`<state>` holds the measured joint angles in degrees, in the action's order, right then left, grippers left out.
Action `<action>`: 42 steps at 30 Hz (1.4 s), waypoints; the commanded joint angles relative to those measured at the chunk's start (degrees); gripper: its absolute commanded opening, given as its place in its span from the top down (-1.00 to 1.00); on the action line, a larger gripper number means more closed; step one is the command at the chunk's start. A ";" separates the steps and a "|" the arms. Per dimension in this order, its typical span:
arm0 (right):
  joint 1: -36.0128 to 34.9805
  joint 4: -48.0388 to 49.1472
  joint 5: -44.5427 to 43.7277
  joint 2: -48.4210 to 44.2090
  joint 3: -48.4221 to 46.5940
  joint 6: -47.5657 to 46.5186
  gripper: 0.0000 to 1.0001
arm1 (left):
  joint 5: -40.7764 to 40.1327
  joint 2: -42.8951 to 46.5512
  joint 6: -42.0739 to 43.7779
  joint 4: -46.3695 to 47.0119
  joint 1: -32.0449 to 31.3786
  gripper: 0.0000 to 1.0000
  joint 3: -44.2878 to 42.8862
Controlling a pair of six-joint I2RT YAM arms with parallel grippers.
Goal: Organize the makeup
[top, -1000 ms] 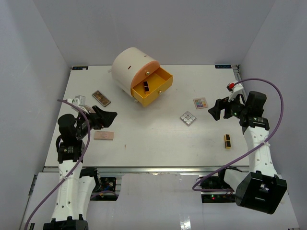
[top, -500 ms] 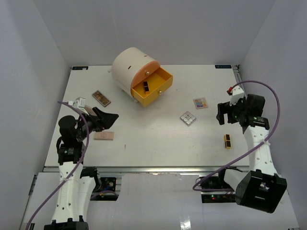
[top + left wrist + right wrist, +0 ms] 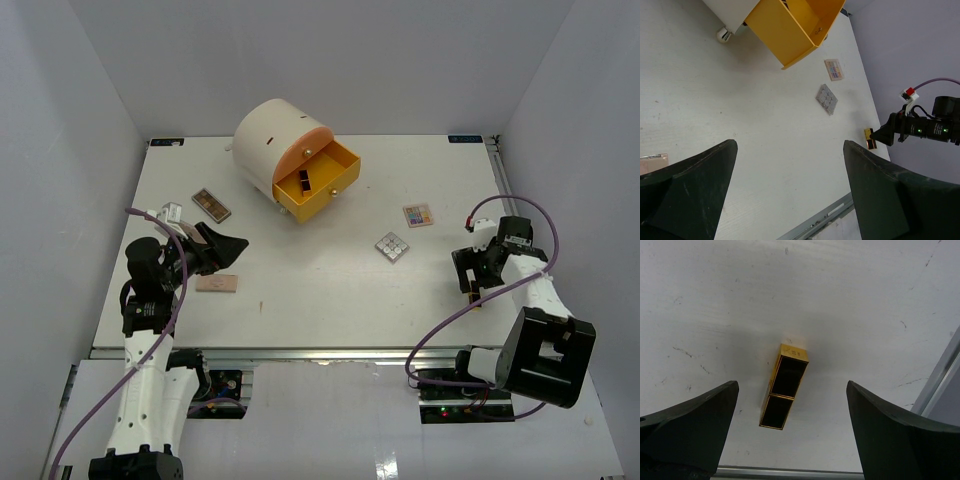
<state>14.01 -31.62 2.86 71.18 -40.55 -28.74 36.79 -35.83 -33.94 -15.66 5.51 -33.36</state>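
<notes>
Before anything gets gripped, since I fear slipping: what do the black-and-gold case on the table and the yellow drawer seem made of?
Black-and-gold case: likely hard plastic, glossy black panels in shiny gold trim.
Yellow drawer: apparently smooth plastic, satin finish; uniform colour, thin straight walls.

Cream cylindrical drawer unit [image 3: 265,135] upright at table's far middle. Its yellow drawer [image 3: 342,168] pulled out toward near-right. White table [image 3: 320,290] scuffed. Grey walls [image 3: 320,60] around.

Glossy black-and-gold case [image 3: 785,386], seemingly plastic
</notes>
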 commanded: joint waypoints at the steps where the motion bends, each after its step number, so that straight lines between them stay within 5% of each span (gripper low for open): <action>1: 0.14 1.38 -1.88 2.53 1.56 -1.41 -0.97 | 1.18 0.25 0.18 -0.07 -0.16 -0.96 -1.35; 5: 0.07 1.56 -1.65 5.77 2.27 -1.91 -0.69 | 1.27 0.48 0.11 -0.07 -0.16 -0.96 -1.19; 9: -0.03 1.99 -0.77 8.60 2.75 -1.59 -0.03 | 1.36 0.24 0.19 -0.07 -0.23 -0.96 -0.74; 17: -0.64 1.45 0.99 3.49 0.84 -2.82 0.75 | 1.61 0.67 0.80 -0.07 -0.23 -0.96 -0.21; 23: -3.53 -4.50 17.60 -0.88 -8.97 -9.91 0.83 | 3.05 0.15 1.01 0.57 -0.23 -0.96 -0.65; 28: -17.97 -6.25 22.41 -1.14 -18.22 -15.31 0.84 | 3.91 -0.31 1.39 0.63 -0.23 -0.96 -0.25; 36: -43.37 5.03 6.81 12.04 -35.39 -23.05 0.85 | 2.74 -0.27 4.00 0.15 -0.23 -0.96 1.38; 42: -50.57 8.64 -4.73 28.93 -53.46 -28.88 0.78 | 2.85 -0.19 5.69 -0.67 -0.32 -0.96 1.09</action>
<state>-33.69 -26.95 8.75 92.66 -84.71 -51.69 39.44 -36.54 -30.55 -16.24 5.45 -32.21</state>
